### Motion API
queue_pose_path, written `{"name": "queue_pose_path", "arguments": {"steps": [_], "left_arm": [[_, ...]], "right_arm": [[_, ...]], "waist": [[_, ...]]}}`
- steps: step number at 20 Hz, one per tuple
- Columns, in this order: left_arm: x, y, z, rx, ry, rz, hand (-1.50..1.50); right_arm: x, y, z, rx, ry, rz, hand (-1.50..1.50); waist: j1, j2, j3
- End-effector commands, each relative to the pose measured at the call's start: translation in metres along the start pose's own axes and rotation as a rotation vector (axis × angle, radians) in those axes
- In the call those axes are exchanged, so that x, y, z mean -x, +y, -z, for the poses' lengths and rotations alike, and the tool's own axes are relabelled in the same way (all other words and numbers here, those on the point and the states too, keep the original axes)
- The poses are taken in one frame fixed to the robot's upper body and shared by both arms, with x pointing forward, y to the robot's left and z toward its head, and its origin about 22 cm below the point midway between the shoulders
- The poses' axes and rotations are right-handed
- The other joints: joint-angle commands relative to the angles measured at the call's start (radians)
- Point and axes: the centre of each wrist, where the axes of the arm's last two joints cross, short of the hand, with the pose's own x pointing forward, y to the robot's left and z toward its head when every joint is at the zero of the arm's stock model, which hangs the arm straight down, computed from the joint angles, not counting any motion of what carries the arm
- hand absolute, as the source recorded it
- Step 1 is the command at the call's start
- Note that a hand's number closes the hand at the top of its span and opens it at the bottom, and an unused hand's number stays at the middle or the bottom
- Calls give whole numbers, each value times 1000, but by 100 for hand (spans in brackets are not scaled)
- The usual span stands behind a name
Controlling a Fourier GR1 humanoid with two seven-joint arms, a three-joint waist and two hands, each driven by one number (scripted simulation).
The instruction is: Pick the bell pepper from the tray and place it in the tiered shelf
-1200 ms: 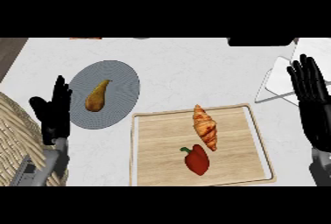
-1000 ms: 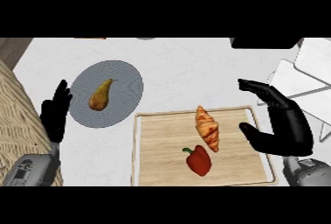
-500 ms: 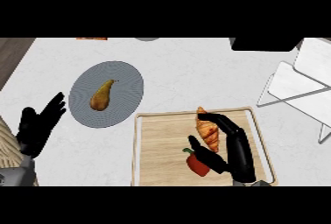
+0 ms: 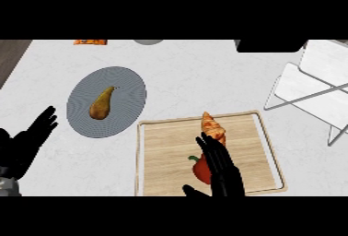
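A red bell pepper [image 4: 200, 169] lies on the wooden tray [image 4: 163, 152], near its front middle. My right hand [image 4: 222, 173] lies over the pepper's right side with straight fingers pointing away from me, hiding part of it; its thumb shows at the lower edge. A croissant [image 4: 212, 128] lies on the tray just beyond the fingertips. The white tiered shelf [image 4: 316, 87] stands at the right. My left hand [image 4: 27, 140] rests open at the lower left edge.
A grey plate [image 4: 125, 92] with a brown pear [image 4: 101, 104] sits left of the tray. An orange packet [image 4: 89, 42] and a grey round object [image 4: 147, 41] lie at the counter's far edge, with a dark box [image 4: 268, 45] at the back right.
My right hand has swung in from the right and down onto the tray, coming over the pepper. My left hand has sunk toward the lower left corner.
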Motion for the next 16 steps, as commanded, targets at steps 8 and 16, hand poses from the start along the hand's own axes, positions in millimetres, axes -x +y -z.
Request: {"name": "queue_pose_path", "arguments": {"steps": [8,16], "left_arm": [[16,2,-7,-88,-50,-59,0],[14,-15,5,-85,-46,-72,0]], "right_arm": [[-26,-7,-11,-336,224,-587,-150],[-103,-14,8,-426,289,-847,-150]], "waist": [[12,9,-1],[20,17,8]]}}
